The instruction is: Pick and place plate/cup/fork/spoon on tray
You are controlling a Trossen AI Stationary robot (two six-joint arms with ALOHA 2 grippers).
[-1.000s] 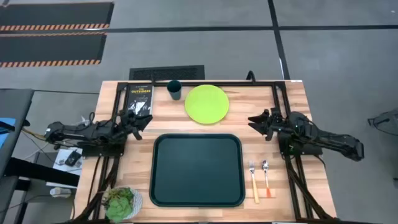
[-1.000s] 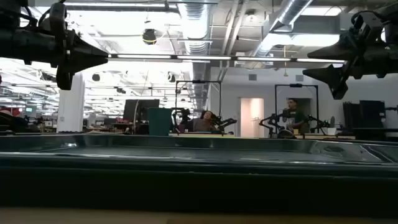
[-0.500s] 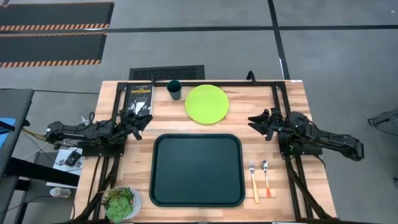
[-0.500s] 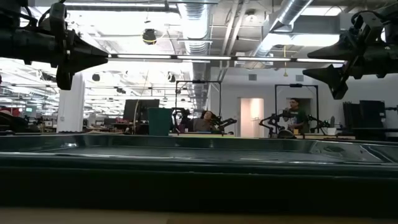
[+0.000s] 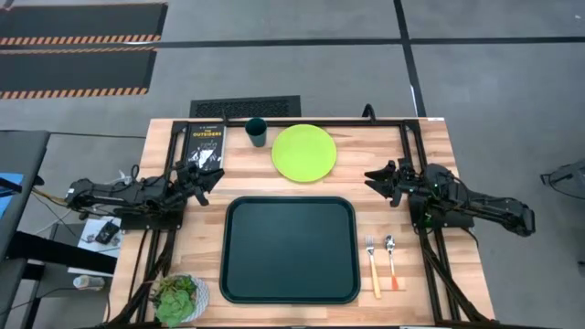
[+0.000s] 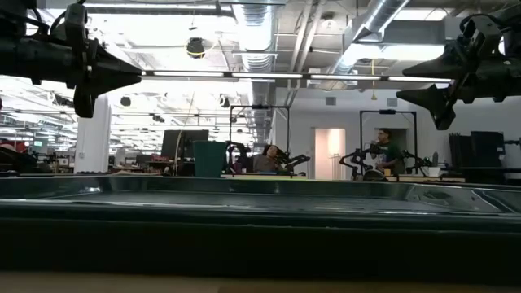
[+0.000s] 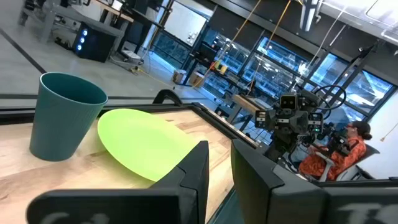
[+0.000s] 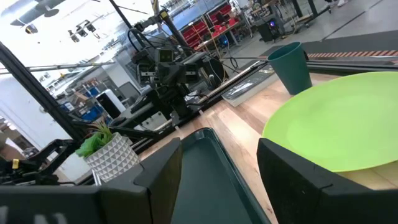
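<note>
The dark green tray [image 5: 289, 249] lies flat at the table's middle near side. The lime-green plate [image 5: 303, 152] lies flat beyond it, and the teal cup [image 5: 257, 132] stands upright to the plate's left. The yellow-orange-handled fork [image 5: 372, 266] and the red-orange-handled spoon [image 5: 391, 260] lie side by side right of the tray. My left gripper [image 5: 212, 174] hovers left of the tray, open by a narrow gap [image 7: 219, 155], empty. My right gripper [image 5: 370, 177] hovers right of the plate, open [image 8: 219, 155], empty. Both wrist views show the plate [image 7: 146, 144] [image 8: 339, 121] and the cup [image 7: 62, 115] [image 8: 291, 65].
A black book [image 5: 203, 144] lies at the far left of the table, just beyond my left gripper. A small bowl of green leaves [image 5: 180, 297] stands at the near left corner. Black frame rails run along both sides of the table. People sit in the room behind.
</note>
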